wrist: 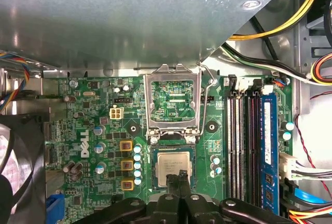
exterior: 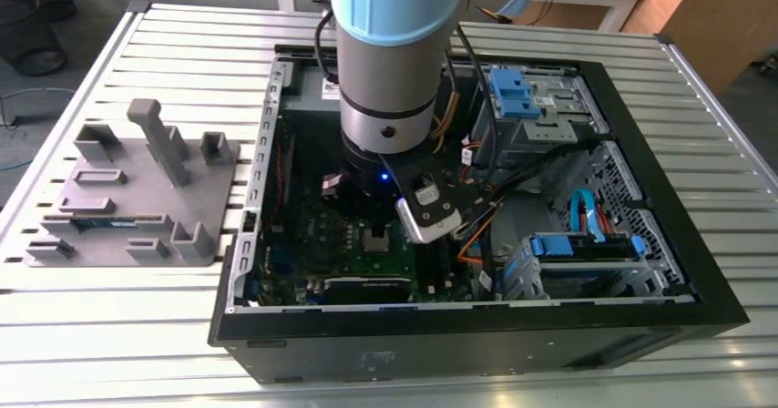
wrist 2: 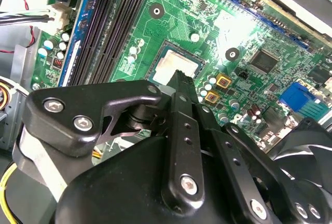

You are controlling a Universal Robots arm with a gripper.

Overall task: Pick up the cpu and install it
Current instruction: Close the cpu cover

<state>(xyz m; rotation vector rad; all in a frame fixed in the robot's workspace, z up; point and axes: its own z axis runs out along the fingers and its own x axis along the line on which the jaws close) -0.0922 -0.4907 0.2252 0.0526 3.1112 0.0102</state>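
Cpu [wrist: 170,166] flat in socket [wrist: 173,149], just beneath claw [wrist: 182,173] (closed, holding nothing)

Bright room light, dim inside the case [exterior: 486,358] — white glare on motherboard [wrist 2: 228,27]

On slatted table [exterior: 182,35], an open case [exterior: 486,344]. From above, down into it, the arm [exterior: 389,71], wrist low over green board [exterior: 353,244]. Inside, toward the exterior view's right, blue drive bays [exterior: 516,94]. Beside case, on the exterior view's left, grey fixture [exterior: 146,180] with memory stick [exterior: 104,222] in it.
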